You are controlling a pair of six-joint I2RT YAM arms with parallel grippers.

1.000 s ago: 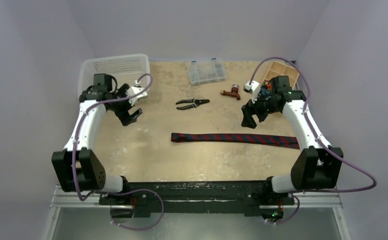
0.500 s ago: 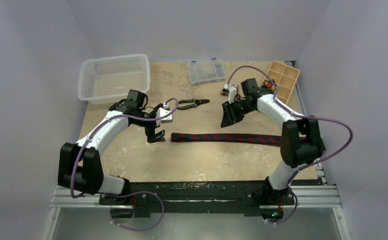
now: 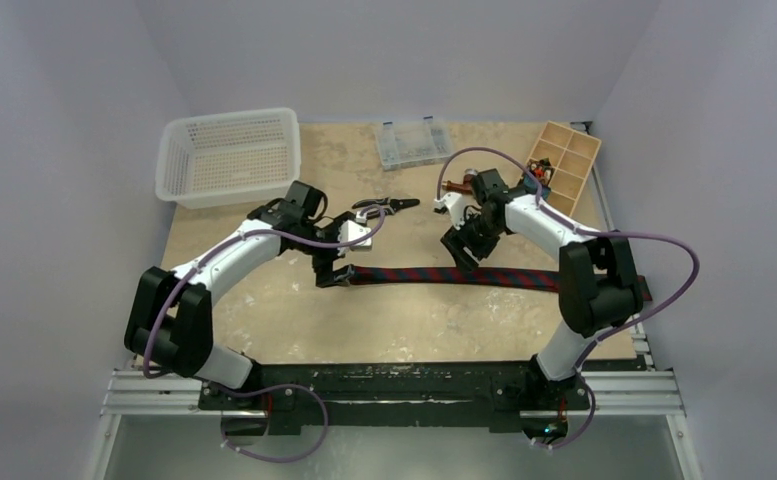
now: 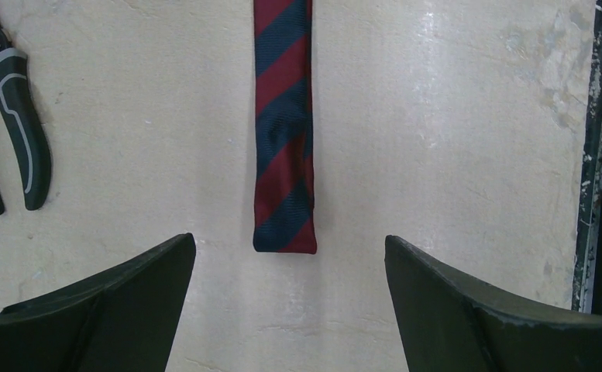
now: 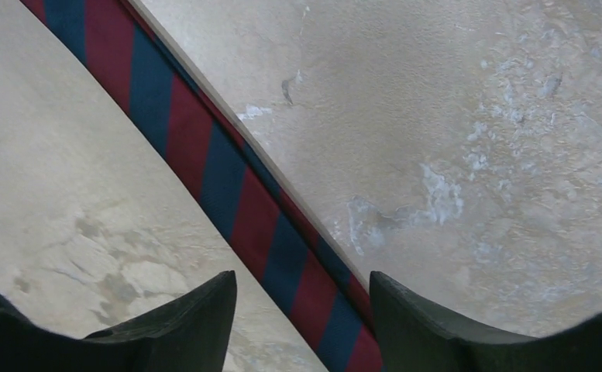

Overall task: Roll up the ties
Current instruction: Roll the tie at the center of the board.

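Note:
One tie (image 3: 464, 277), navy with dark red stripes, lies flat as a long strip across the table's middle. Its narrow left end (image 4: 284, 232) lies just ahead of my left gripper (image 3: 332, 276), which is open and empty and hovers over that end; in the left wrist view the left gripper (image 4: 290, 267) has its jaws wide apart. My right gripper (image 3: 461, 252) is open above the tie's middle part. In the right wrist view the tie (image 5: 228, 186) runs diagonally between the open jaws of the right gripper (image 5: 304, 298).
Black-handled pliers (image 3: 384, 207) lie behind the tie and show in the left wrist view (image 4: 11, 132). A white basket (image 3: 229, 155) stands back left, a clear parts box (image 3: 413, 142) at the back, a wooden divided tray (image 3: 564, 160) back right. A brown object (image 3: 454, 186) lies near the right arm.
Both arms have swung inward and down toward the tie. The left gripper has come to its left end, the right gripper over its middle. The tie has not moved.

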